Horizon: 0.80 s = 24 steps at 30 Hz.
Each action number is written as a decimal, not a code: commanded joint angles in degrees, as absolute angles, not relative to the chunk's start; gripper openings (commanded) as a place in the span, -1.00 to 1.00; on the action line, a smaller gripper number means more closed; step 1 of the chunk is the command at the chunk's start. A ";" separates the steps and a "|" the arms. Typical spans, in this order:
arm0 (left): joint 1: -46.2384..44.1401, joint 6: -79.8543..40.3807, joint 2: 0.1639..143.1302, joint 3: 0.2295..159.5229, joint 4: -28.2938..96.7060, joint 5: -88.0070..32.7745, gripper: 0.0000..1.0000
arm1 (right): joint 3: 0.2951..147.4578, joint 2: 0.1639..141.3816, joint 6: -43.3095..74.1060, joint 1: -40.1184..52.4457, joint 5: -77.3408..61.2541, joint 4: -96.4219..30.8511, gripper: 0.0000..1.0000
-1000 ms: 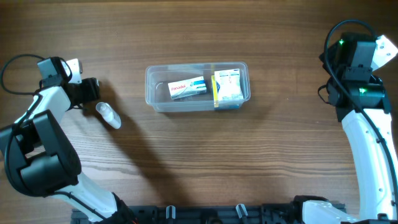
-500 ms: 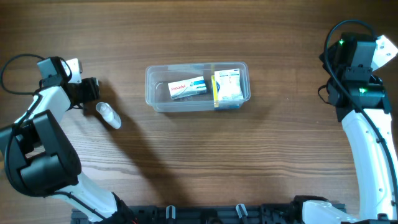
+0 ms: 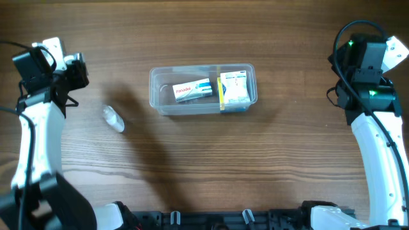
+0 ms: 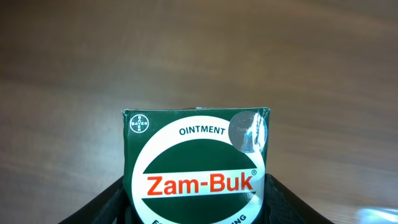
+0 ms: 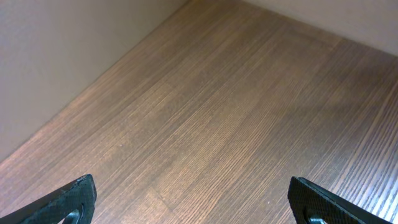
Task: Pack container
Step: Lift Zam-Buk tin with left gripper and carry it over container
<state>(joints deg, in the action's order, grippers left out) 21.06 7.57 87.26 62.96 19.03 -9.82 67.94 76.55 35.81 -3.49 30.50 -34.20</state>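
Note:
The clear plastic container (image 3: pixel 154 96) stands mid-table and holds a white Panadol box (image 3: pixel 193 91) and a white-and-yellow box (image 3: pixel 234 88). My left gripper (image 3: pixel 77 69) is at the far left, raised, well left of the container. In the left wrist view it (image 4: pixel 196 208) is shut on a green Zam-Buk ointment box (image 4: pixel 196 155), held above the wood. My right gripper (image 5: pixel 193 196) is open and empty over bare wood at the far right.
A small clear bottle (image 3: pixel 114 119) lies on its side on the table, between my left gripper and the container. The right arm (image 3: pixel 367 70) stands at the right edge. The table is brown wood.
My left gripper has risen and moved up and left, away from the small bottle. The bottle, the container and the right arm have not moved.

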 commanded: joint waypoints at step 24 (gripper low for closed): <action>-15.70 21.08 81.58 63.99 30.22 -11.94 0.17 | 67.75 77.06 36.51 -3.40 31.03 -34.09 0.99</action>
